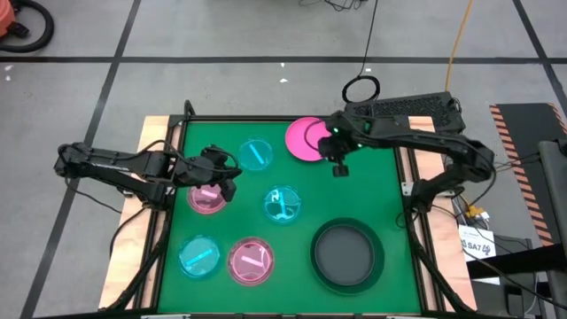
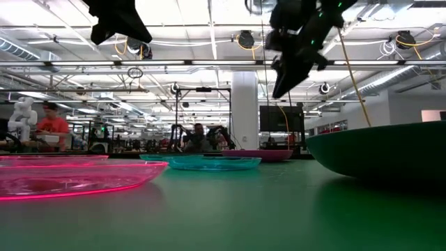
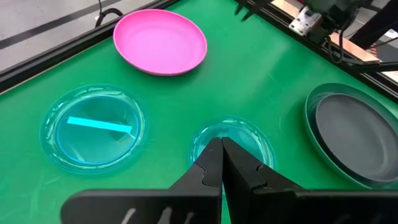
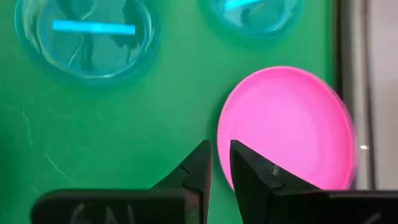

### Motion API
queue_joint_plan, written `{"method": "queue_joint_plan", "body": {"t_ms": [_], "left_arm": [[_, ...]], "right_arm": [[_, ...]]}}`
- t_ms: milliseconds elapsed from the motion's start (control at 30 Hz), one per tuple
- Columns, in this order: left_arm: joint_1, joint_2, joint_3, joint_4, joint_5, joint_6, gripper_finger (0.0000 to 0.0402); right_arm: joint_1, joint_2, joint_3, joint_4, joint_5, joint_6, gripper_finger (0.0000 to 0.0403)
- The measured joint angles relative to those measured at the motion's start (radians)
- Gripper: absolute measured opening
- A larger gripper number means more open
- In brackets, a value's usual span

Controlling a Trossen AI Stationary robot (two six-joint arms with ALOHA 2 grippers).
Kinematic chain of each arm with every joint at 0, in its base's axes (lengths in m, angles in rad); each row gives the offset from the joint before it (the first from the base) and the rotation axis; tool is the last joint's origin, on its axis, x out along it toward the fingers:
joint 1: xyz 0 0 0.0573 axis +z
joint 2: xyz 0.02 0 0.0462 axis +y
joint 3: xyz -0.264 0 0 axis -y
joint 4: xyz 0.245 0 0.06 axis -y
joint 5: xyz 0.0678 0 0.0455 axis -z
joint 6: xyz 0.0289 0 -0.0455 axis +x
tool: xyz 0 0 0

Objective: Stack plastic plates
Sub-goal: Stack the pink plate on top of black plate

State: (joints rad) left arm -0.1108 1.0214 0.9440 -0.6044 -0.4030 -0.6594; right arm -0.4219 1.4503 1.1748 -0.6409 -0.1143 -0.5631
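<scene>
Round plates lie flat on the green mat. The opaque pink plate [image 1: 306, 138] [image 4: 289, 127] sits near the far edge. A black plate rests inside the large dark plate [image 1: 347, 255] at the near right. Three cyan plates [image 1: 255, 153] [image 1: 283, 205] [image 1: 199, 257] and two translucent pink plates [image 1: 208, 198] [image 1: 251, 261] are spread over the left and middle. My left gripper [image 1: 228, 172] [image 3: 221, 149] hangs shut in the air over the far edge of a translucent pink plate. My right gripper [image 1: 339, 165] [image 4: 220, 152] hovers beside the opaque pink plate, open by a narrow gap.
A raised dark frame [image 1: 266, 118] borders the mat, with wooden boards [image 1: 151, 133] outside it. A black cable loop [image 1: 361, 89] lies on the floor beyond the far edge. Bare mat [image 1: 354, 195] shows between the opaque pink plate and the large dark plate.
</scene>
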Motion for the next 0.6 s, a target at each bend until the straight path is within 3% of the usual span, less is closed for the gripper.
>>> {"method": "queue_joint_plan", "body": {"t_ms": [267, 600], "left_arm": [[0.0, 0.019, 0.0, -0.032, -0.009, -0.004, 0.0001], [0.0, 0.105, 0.0, -0.027, -0.007, -0.009, 0.0001]], "right_arm": [[-0.075, 0.172, 0.0, 0.047, -0.104, -0.087, 0.0114], [-0.078, 0.299, 0.0, 0.119, -0.03, -0.108, 0.0165]]}}
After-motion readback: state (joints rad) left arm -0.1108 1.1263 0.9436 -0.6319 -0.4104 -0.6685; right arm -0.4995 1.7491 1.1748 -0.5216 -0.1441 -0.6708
